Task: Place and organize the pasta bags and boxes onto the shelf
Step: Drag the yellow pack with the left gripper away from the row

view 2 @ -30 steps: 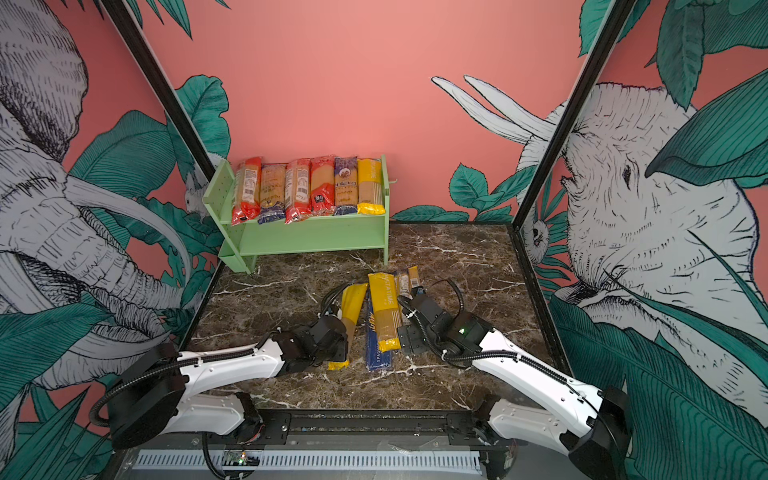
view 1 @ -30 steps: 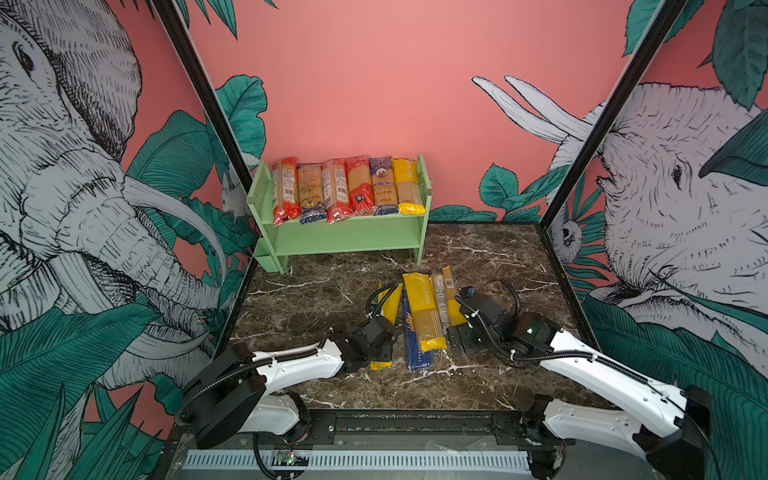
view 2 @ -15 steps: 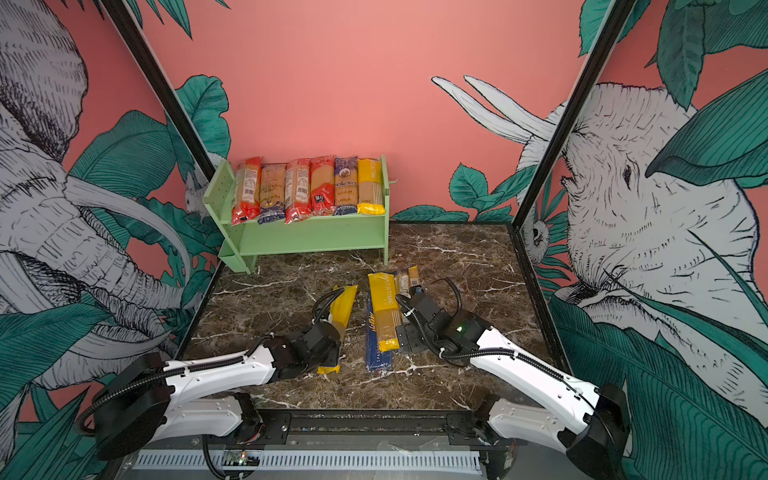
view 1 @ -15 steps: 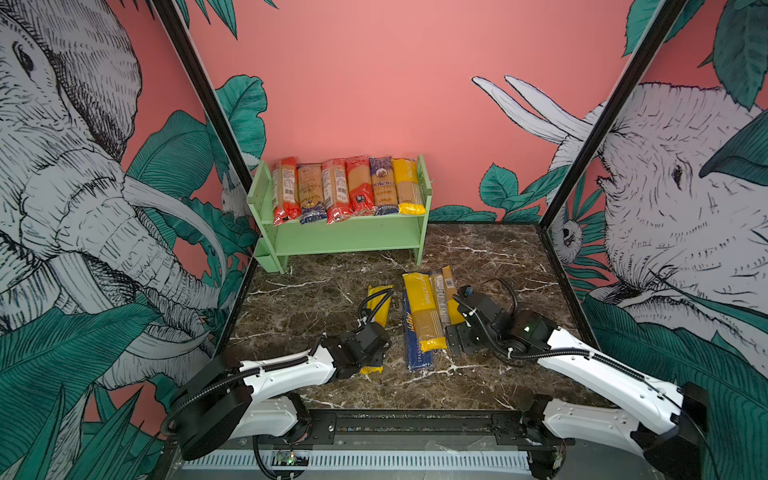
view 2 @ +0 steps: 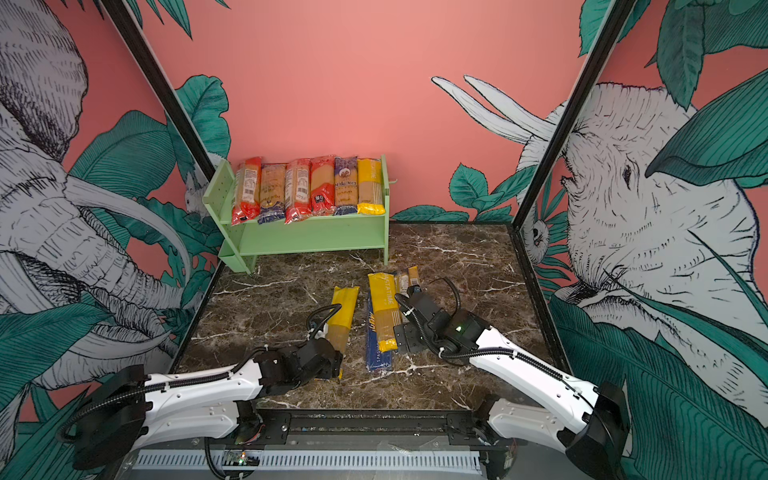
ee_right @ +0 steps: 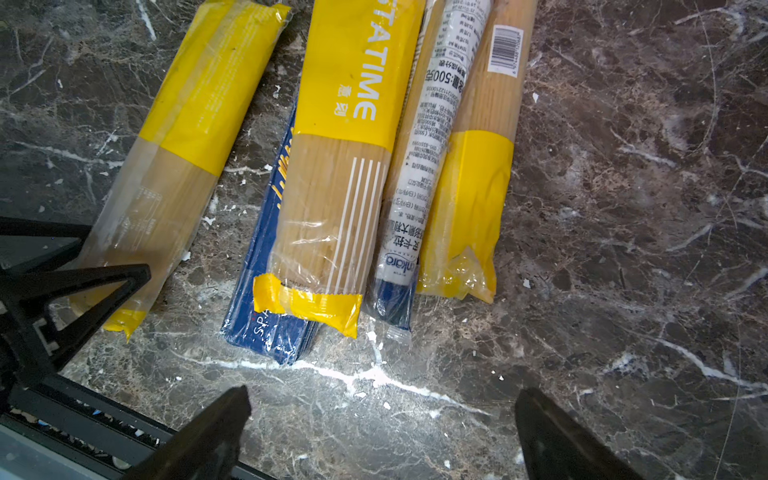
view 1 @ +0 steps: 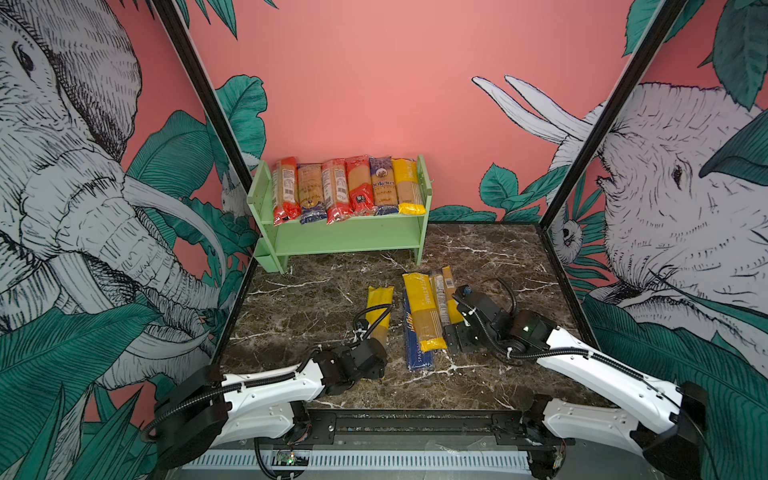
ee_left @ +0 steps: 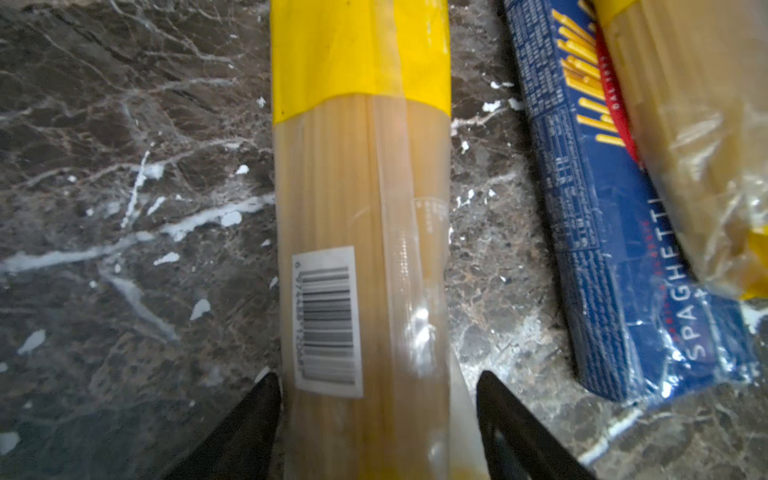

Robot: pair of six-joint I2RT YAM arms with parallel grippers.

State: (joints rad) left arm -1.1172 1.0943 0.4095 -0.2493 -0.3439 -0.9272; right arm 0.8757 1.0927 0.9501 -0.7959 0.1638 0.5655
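The left gripper [ee_left: 376, 380] sits low over the near end of a yellow-ended pack [ee_left: 361, 208]. This pack lies flat and alone on the marble table [view 1: 299, 316], its far end pointing toward the shelf [view 1: 345, 235]. The jaws stand apart and straddle the pack. One finger [ee_left: 249, 424] is right at the wrapper's edge, while the other leaves a sliver of marble showing (so the pack is bracketed, not squeezed).

Near this pack, toward the right arm, four more packs lie in a cluster. A dark-blue pack [view 1: 415, 353] lies flat on the table, and a PASTATIME pack [view 1: 422, 307] rests partly on top of it. A white-labelled pack [ee_right: 419, 166] and a yellow-banded pack [ee_right: 478, 187] are pressed side by side against that one.

The right gripper [ee_right: 382, 392] is at the near end of the cluster, beside the PASTATIME pack's yellow end. Its jaws are spread wide, and the right wrist view shows only bare marble between them. It is held well clear of the table.

The shelf stands at the back left of the table, against the pink wall. Six packs [view 1: 349, 187] lie side by side across its upper board, their near ends at the front edge.
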